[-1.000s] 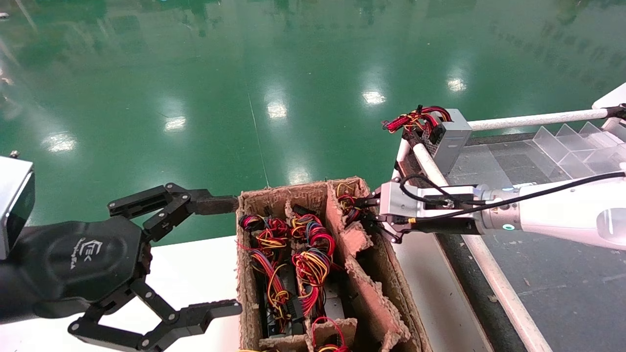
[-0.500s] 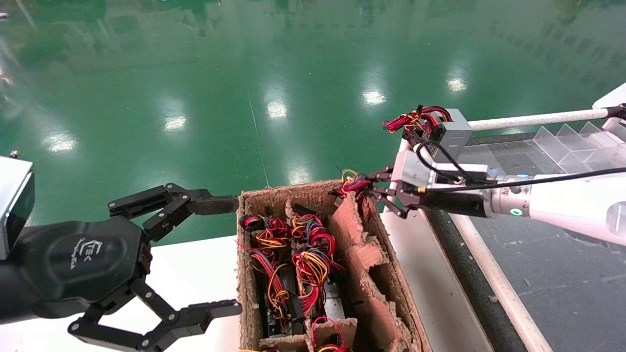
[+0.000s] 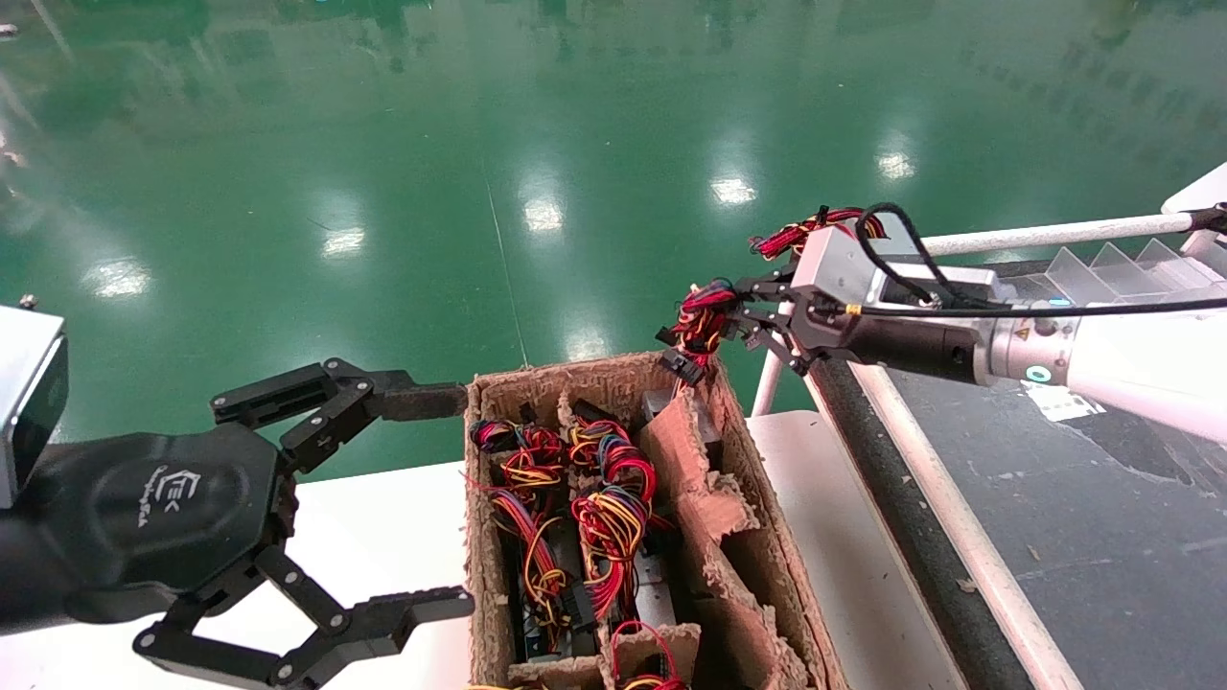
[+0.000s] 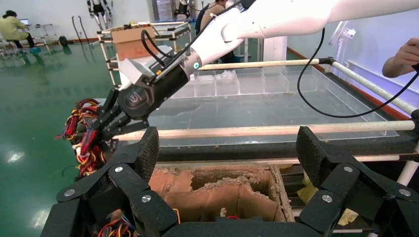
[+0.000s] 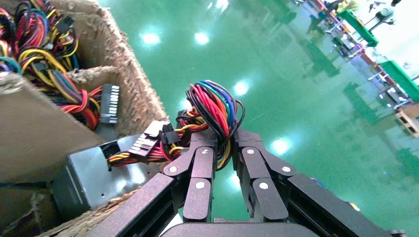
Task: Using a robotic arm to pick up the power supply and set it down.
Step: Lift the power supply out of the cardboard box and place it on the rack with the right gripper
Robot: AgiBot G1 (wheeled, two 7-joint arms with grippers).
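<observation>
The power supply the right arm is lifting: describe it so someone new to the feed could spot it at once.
Find the cardboard box in the middle of the head view and go to its far right corner. There the right tool is shut on a wire bundle, and the power supply, a grey metal box, hangs from it, still down inside its compartment. The other units lie deep in the box.

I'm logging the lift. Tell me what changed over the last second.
The right gripper, shut on the wire bundle of the power supply, rose from the far right compartment of the cardboard box and moved away, the grey body partly raised but still in the box. The left gripper stayed open beside the box; the second supply's wires remain.
</observation>
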